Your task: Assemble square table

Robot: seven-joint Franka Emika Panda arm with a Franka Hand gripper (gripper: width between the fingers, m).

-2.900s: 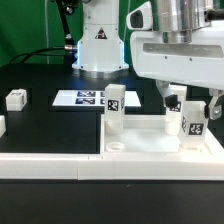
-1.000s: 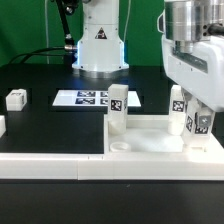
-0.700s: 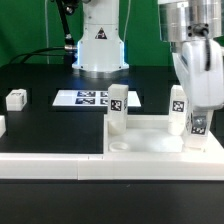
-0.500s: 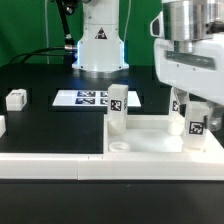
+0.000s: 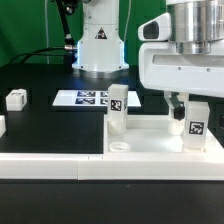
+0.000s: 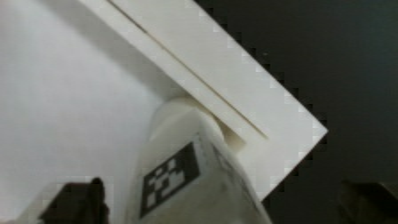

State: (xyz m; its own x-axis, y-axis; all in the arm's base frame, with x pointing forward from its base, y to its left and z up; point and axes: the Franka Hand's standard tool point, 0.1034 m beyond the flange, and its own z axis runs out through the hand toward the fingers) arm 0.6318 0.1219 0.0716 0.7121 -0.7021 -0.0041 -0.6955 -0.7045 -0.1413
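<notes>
The white square table top [image 5: 150, 140] lies at the front right and rests against the border rail. One tagged white leg [image 5: 116, 108] stands upright at its far left corner. A second tagged leg [image 5: 196, 130] stands upright near the right side. My gripper [image 5: 196, 108] hangs straight over this leg, with a dark finger [image 5: 177, 105] just beside it. In the wrist view the leg [image 6: 196, 170] stands between the jaws of the gripper [image 6: 217, 205] on the top [image 6: 71, 90]. The finger [image 6: 75, 200] is apart from the leg. The jaws look open.
A loose white leg [image 5: 15, 98] lies on the black table at the exterior view's left, and another white piece [image 5: 2, 125] shows at the left edge. The marker board [image 5: 85, 98] lies behind. The robot base [image 5: 98, 45] stands at the back. The long white border rail [image 5: 50, 165] runs along the front.
The gripper has turned above the right leg. The table top has shifted slightly to the right.
</notes>
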